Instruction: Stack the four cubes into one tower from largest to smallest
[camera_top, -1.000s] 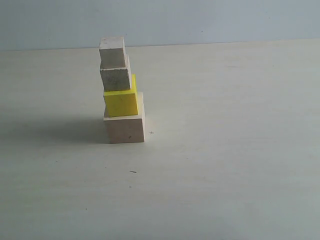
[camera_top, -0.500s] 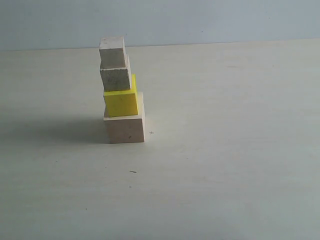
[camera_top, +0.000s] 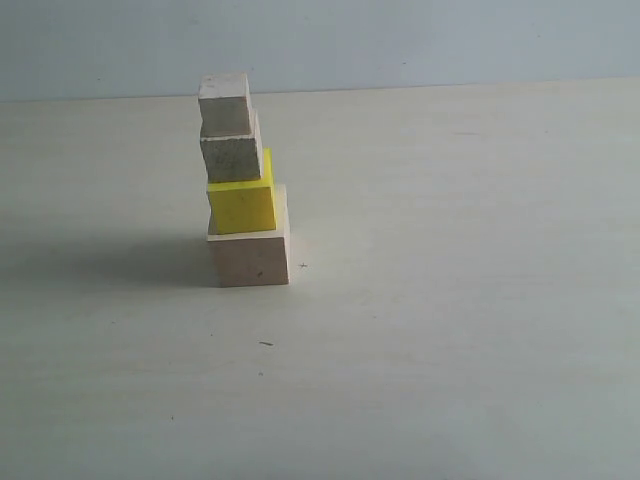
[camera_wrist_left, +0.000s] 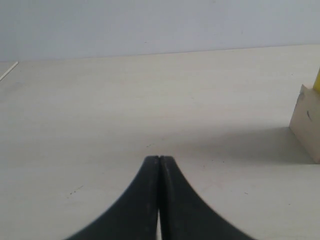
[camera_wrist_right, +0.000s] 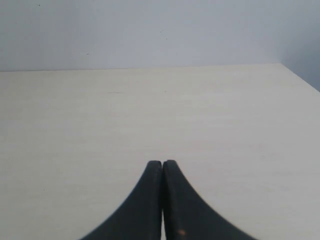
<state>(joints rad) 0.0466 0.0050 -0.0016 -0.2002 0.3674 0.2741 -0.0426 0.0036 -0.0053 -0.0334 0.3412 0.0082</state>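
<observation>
Tower (camera_top: 243, 180) of four cubes, standing left of centre on the pale table (camera_top: 450, 300), with both grippers well apart from it.

On the left, the left gripper (camera_wrist_left: 159, 165) has its black fingers pressed together on nothing, and the large wooden cube (camera_wrist_left: 306, 125) shows at the edge of its camera's sight. On that cube sit the yellow cube (camera_top: 241, 207), the medium wooden cube (camera_top: 231, 157) and the small wooden cube (camera_top: 224, 103), each set slightly leftward. The right gripper (camera_wrist_right: 163, 167) is likewise closed and empty, facing out over the tabletop.

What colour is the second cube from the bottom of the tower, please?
The cube is bright yellow; exterior view.
</observation>
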